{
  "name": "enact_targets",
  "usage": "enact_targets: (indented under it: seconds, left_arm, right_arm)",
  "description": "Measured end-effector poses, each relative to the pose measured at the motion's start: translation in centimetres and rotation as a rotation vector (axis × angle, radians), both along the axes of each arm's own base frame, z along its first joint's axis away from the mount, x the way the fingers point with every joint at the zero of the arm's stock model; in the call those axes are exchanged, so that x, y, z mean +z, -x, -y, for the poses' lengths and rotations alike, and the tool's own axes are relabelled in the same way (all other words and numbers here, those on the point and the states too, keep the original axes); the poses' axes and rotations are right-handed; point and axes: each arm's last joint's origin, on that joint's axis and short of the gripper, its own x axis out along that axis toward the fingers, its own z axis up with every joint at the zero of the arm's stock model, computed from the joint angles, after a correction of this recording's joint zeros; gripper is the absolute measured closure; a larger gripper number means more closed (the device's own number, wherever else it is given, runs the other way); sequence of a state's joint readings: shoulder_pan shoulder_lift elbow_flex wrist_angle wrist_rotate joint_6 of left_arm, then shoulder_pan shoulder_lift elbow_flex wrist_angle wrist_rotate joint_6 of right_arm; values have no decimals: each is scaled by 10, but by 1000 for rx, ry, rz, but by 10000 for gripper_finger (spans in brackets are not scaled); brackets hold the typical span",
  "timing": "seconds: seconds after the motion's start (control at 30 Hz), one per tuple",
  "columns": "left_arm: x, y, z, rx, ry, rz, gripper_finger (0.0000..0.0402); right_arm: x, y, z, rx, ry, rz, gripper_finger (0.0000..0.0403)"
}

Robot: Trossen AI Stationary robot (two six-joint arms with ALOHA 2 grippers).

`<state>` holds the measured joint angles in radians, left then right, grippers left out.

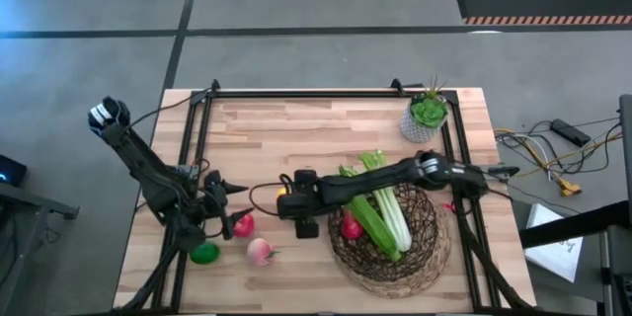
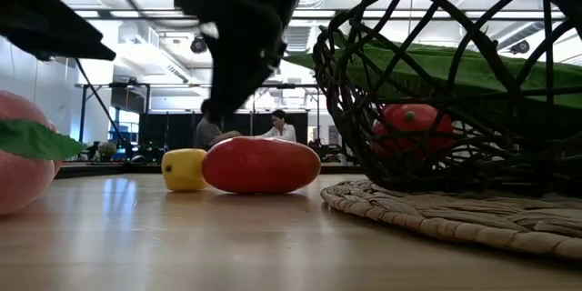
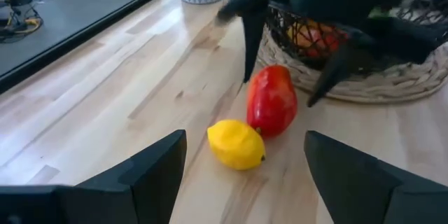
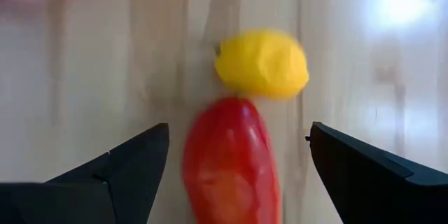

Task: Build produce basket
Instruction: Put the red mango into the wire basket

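The dark woven basket (image 1: 425,242) sits on a pale round mat at the near right and holds a white-stalked leafy green (image 1: 380,207) and a red fruit (image 1: 351,227). A red-orange mango (image 4: 231,161) and a small lemon (image 4: 261,64) lie on the table left of the basket. My right gripper (image 4: 238,129) is open and points down above the mango, with a finger on either side, apart from it. My left gripper (image 1: 229,207) is open and empty, left of the lemon and facing it. A red apple (image 1: 243,224), a lime (image 1: 204,253) and a peach (image 1: 260,251) lie near it.
A small grey pot with a green plant (image 1: 427,118) stands at the far right corner. A black frame rail (image 1: 326,92) runs around the tabletop. In the low view the peach (image 2: 18,164) is close to the near edge. People sit in the room behind the table.
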<state>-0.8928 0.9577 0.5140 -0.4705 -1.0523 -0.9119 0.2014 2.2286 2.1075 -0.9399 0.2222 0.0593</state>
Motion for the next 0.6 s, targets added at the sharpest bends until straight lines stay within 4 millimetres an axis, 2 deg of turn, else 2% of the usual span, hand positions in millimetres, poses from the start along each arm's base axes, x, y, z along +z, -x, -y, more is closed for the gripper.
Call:
enact_targets:
  seconds: [0.2, 0.37, 0.43, 0.53, 0.6]
  left_arm:
    - [-7, -3, 4, 0, -13, -10, 128]
    - [-10, -5, 6, 0, -24, -20, 128]
    - [-10, -6, 7, 0, -27, -21, 128]
    - [-11, -6, 7, 0, -30, -24, 128]
    - [-11, -6, 7, 0, -30, -24, 128]
  right_arm:
    - [-26, -11, 7, 22, -48, -169, 75]
    - [-45, -19, 7, 41, -37, -201, 91]
    - [-45, -20, 7, 38, -15, -195, 118]
    - [-34, -18, 2, 33, 32, -162, 167]
    - [-18, -14, -7, 20, 68, -117, 168]
